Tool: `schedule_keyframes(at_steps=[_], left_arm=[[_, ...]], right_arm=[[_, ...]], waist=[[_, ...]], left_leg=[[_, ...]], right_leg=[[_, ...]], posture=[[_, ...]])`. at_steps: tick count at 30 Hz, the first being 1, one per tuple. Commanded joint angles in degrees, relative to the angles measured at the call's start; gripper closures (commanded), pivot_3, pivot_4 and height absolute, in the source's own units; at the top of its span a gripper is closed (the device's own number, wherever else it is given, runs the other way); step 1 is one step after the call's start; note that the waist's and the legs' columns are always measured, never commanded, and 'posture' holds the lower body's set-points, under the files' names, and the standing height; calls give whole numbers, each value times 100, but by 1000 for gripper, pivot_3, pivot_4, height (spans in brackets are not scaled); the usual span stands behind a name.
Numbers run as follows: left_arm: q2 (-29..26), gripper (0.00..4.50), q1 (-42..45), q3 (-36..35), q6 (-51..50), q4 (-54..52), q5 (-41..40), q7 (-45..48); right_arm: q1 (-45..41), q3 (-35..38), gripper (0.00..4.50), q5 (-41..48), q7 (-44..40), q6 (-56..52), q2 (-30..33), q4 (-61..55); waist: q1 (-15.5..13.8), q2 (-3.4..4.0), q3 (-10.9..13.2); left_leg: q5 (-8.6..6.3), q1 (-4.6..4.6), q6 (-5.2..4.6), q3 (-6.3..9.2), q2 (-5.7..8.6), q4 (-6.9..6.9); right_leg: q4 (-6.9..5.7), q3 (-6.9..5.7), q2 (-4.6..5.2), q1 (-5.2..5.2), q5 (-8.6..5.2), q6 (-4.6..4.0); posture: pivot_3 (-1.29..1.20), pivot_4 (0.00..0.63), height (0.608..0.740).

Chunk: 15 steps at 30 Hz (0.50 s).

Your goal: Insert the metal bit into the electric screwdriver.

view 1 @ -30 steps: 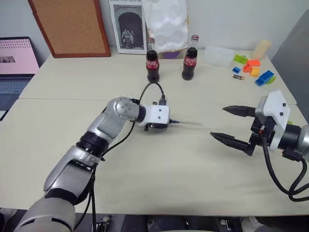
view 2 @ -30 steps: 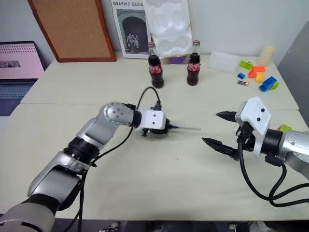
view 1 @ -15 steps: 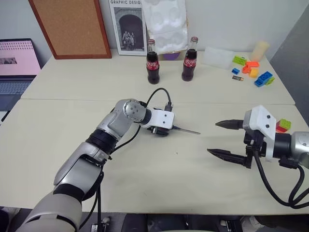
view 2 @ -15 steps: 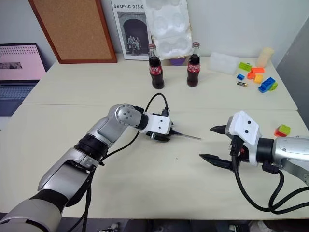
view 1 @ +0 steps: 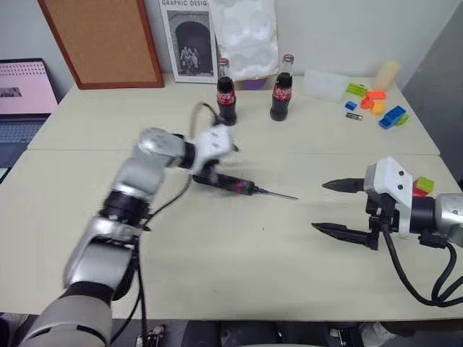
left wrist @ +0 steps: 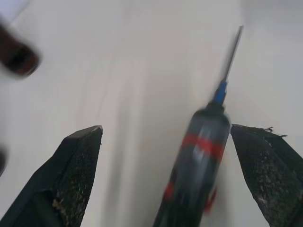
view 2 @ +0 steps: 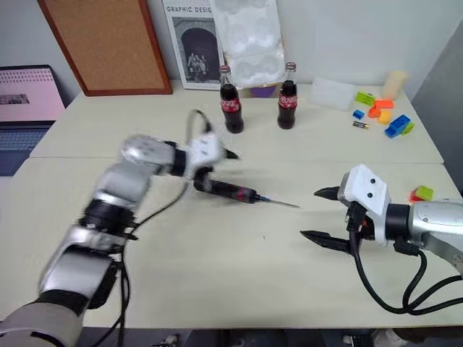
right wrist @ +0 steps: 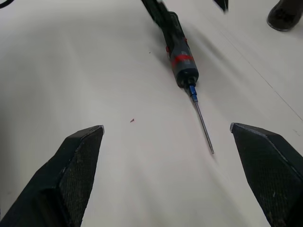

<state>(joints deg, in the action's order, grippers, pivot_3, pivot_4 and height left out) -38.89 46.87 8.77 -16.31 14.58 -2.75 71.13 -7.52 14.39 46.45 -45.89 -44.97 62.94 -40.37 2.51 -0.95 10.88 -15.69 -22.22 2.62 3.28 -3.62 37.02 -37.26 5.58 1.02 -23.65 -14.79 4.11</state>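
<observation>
Between the spread fingers of the left gripper (left wrist: 165, 177), the electric screwdriver (left wrist: 196, 165) shows with its red band and dark tip pointing away from the wrist; the jaws stand wide and released, with a gap on each side of the tool, so nothing is grasped. In the head views the left gripper (view 2: 213, 163) sits blurred above the rear end of the electric screwdriver, which lies on the table (view 1: 239, 275) near its middle. The metal bit (right wrist: 202, 126) sticks out straight from the screwdriver's tip, past a small blue collar, and points toward the robot's right. Well apart on that side, the right gripper (view 1: 336, 208) hovers well above the table, its two black fingers spread wide and empty, aimed at the bit's end. Beyond the tool, two cola bottles (view 1: 226, 101) stand upright near the table's far edge.
</observation>
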Motion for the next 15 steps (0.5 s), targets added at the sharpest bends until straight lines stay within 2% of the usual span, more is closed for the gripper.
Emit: schedule_keyframes(at_steps=[1, 3, 8, 15], left_arm=[[-783, 27, -938, -772, -515, -968, -502, 175], [-1150, 27, -1494, -1168, -776, -1406, -705, 153], [-1607, 27, -2559, -1917, -1131, -2170, -1192, 80], [-1907, 27, -3138, -2144, -1464, -2439, -1545, 25]], right_arm=[[274, 603, 0, -84, -358, 321, -14, 1], [447, 835, 0, -115, -514, 359, 10, 88], [657, 1193, 0, -267, -840, 492, 76, 358], [595, 1129, 0, -451, -1001, 601, 69, 569]], waist=[[-8, 1, 0], [-43, -1, 1], [-154, -10, 4], [-129, -10, 4]], left_leg=[[0, 1, 0, 0, -1, -1], [0, -1, 1, 0, -1, 2], [2, -5, 4, 0, -2, 18], [2, 28, 5, -11, -5, 18]], right_leg=[[-1, -1, 0, 0, 0, 0], [-2, -4, 2, 1, 0, 0], [-1, -14, 7, 12, 0, 0], [-8, -3, 5, 29, -3, 6]], posture=[[0, 150, 740], [0, 150, 740], [0, 150, 740], [0, 150, 740]])
